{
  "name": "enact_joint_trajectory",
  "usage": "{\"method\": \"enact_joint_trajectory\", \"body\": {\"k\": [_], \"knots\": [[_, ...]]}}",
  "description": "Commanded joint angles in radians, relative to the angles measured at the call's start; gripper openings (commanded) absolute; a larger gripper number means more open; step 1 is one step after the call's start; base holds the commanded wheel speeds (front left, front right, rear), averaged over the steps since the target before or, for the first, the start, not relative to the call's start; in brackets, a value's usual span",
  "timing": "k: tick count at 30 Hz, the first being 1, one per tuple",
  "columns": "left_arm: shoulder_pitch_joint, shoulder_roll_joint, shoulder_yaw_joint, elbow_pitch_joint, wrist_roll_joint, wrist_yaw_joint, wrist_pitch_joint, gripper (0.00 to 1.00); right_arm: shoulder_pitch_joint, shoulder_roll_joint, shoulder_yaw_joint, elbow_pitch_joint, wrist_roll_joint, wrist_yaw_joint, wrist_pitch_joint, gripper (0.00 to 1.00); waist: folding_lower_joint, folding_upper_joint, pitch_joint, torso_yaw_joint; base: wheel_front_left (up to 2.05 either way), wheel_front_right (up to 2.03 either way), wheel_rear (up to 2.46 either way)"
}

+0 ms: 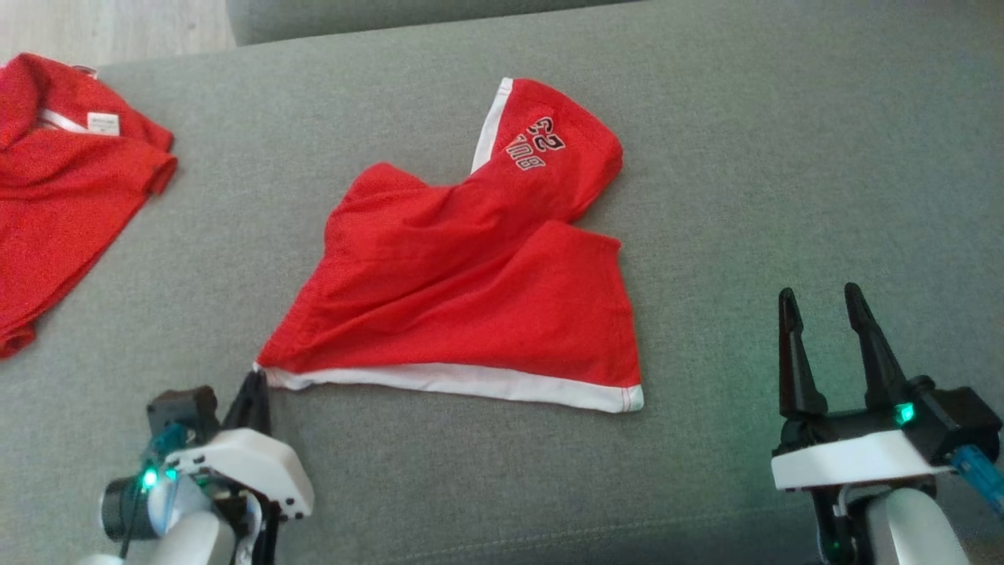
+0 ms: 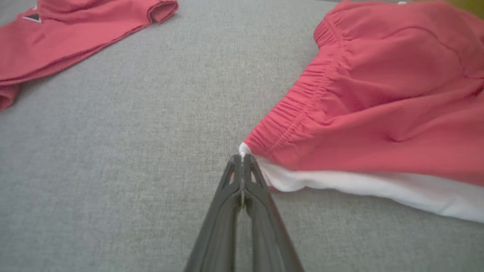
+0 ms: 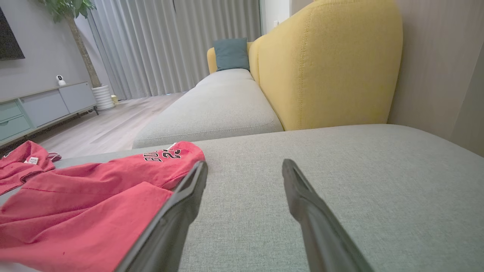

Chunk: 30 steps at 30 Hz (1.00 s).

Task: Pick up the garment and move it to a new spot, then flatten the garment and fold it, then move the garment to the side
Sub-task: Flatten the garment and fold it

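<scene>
The garment (image 1: 471,290) is a pair of red shorts with white trim and a printed number, lying partly crumpled on the grey sofa seat (image 1: 784,157). My left gripper (image 1: 255,378) sits at its near left corner. In the left wrist view the left gripper (image 2: 242,158) is shut, its tips pinching the white corner of the garment (image 2: 378,94), and the cloth looks drawn toward that corner. My right gripper (image 1: 823,302) stands open to the right of the shorts, above the bare seat. In the right wrist view the right gripper (image 3: 244,166) has nothing between its fingers, and the garment (image 3: 87,200) lies to its left.
A second red garment (image 1: 63,173) lies at the seat's far left, also visible from both wrists (image 2: 75,34) (image 3: 22,162). A yellow backrest (image 3: 329,64) with a teal cushion (image 3: 230,53) rises beyond the seat. Wooden floor (image 1: 102,27) lies past the sofa's far edge.
</scene>
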Motion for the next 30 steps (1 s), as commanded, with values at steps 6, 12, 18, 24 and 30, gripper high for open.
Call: {"method": "enact_joint_trajectory", "body": {"k": [6,12,18,24,30], "knots": [[-0.005,-0.029,0.037,0.03,-0.038,-0.038,-0.084,1.0,-0.012,-0.006,0.011,-0.026,-0.021,-0.001,-0.006,1.0,0.0,0.0,-0.04,0.034,0.0,0.0,0.0],[0.011,-0.046,0.031,0.006,-0.026,-0.06,-0.15,1.0,0.002,-0.006,0.006,-0.022,-0.033,-0.001,-0.006,1.0,0.0,0.0,-0.083,0.069,0.0,0.0,0.0],[0.048,-0.076,0.037,-0.065,0.01,-0.071,-0.17,1.0,0.027,-0.006,-0.003,-0.007,-0.042,-0.001,-0.006,1.0,0.0,0.0,-0.138,0.098,0.0,0.0,0.0],[0.087,-0.11,0.058,-0.134,0.051,-0.088,-0.171,1.0,0.057,-0.006,0.007,0.0,-0.053,-0.001,-0.006,1.0,0.0,0.0,-0.174,0.117,0.0,0.0,0.0],[0.126,-0.139,0.084,-0.165,0.09,-0.096,-0.172,1.0,0.086,-0.006,0.012,0.005,-0.051,-0.001,-0.006,1.0,0.0,0.0,-0.195,0.125,0.0,0.0,0.0]]}}
